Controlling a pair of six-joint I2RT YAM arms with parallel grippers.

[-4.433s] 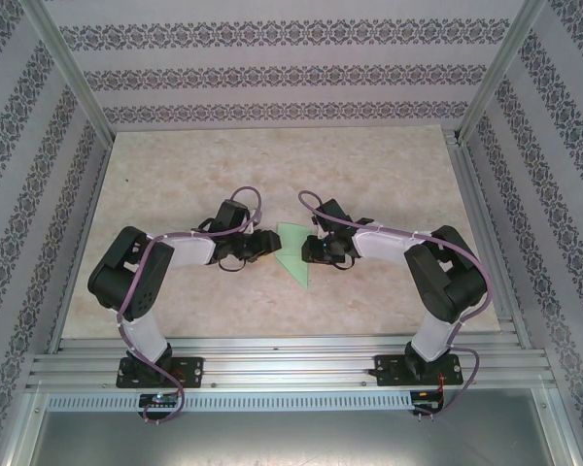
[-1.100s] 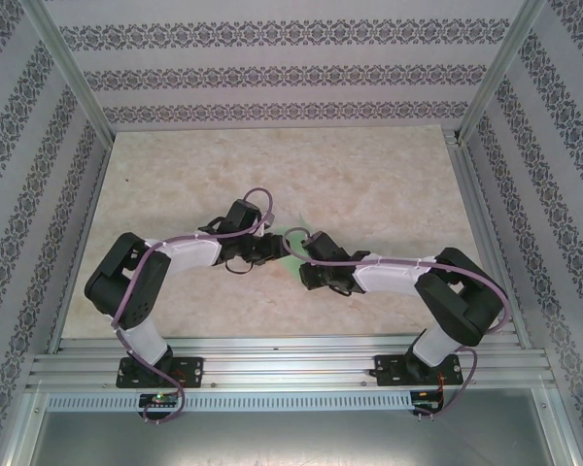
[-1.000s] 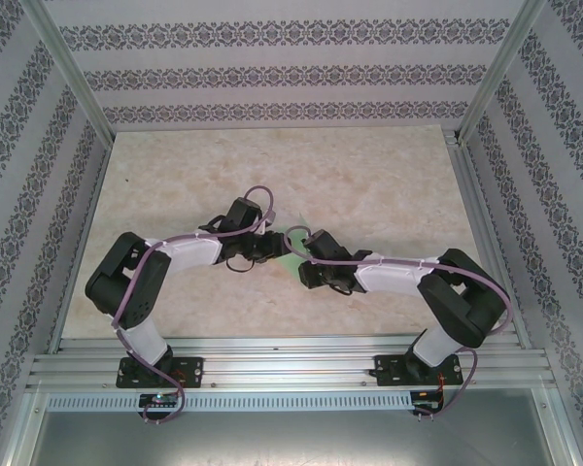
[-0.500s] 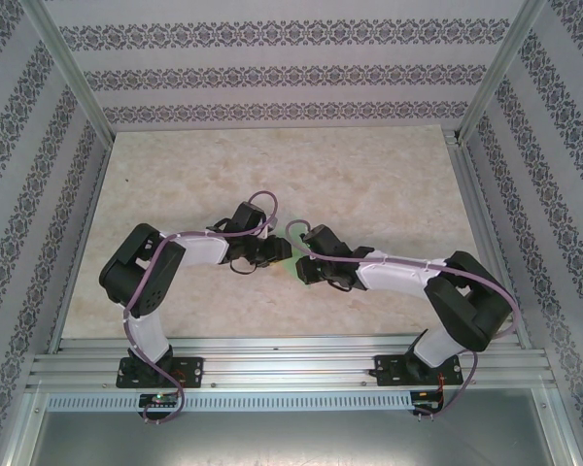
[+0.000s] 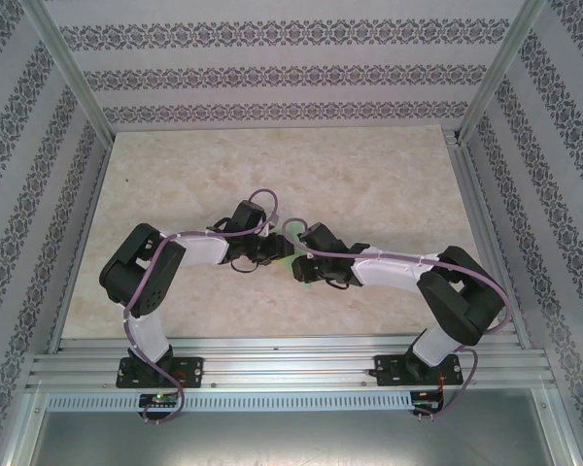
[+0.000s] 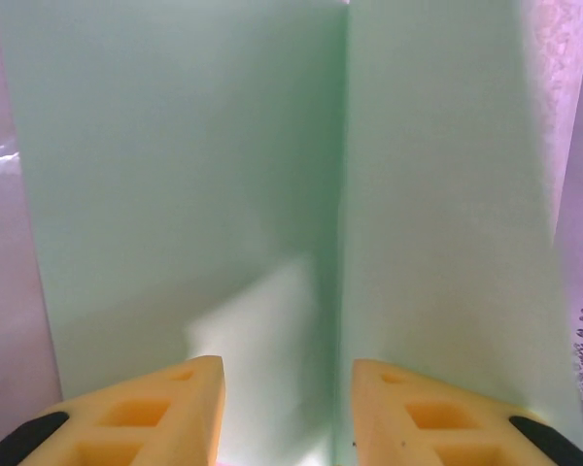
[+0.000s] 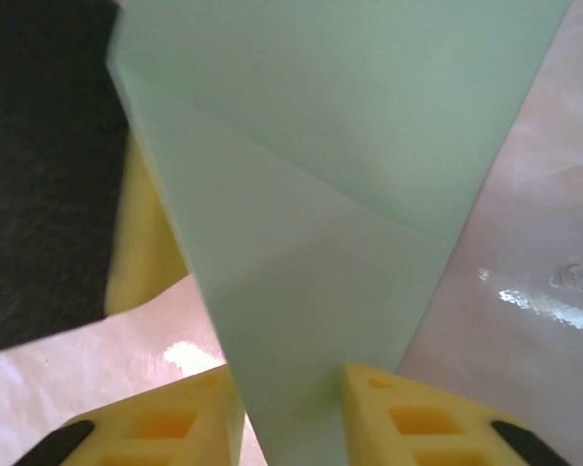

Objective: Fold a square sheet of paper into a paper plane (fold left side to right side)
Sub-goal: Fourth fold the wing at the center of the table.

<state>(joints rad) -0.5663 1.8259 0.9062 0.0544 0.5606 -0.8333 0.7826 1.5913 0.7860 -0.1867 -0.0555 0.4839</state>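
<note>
The square sheet of paper [image 6: 272, 175] is light green, and a straight vertical crease runs down it in the left wrist view. From above, a sliver of the sheet [image 5: 290, 262] peeks out between the two wrists at the table's middle. My left gripper [image 6: 290, 393] is open, its yellow fingers [image 6: 175, 408] apart over the sheet. In the right wrist view a folded, tapering part of the sheet [image 7: 311, 243] runs down between the parted jaws of my right gripper [image 7: 287, 413], which is open. The left gripper's yellow finger [image 7: 141, 248] stands just behind the sheet's raised edge.
The marbled tabletop [image 5: 272, 165] stretches free behind and to both sides of the arms. Aluminium frame rails [image 5: 272, 345] run along the near edge, and patterned walls close in the back and sides.
Both arms have closed in over the sheet, hiding most of it from above. The left arm's elbow shifted right. The right gripper's jaws have widened.
</note>
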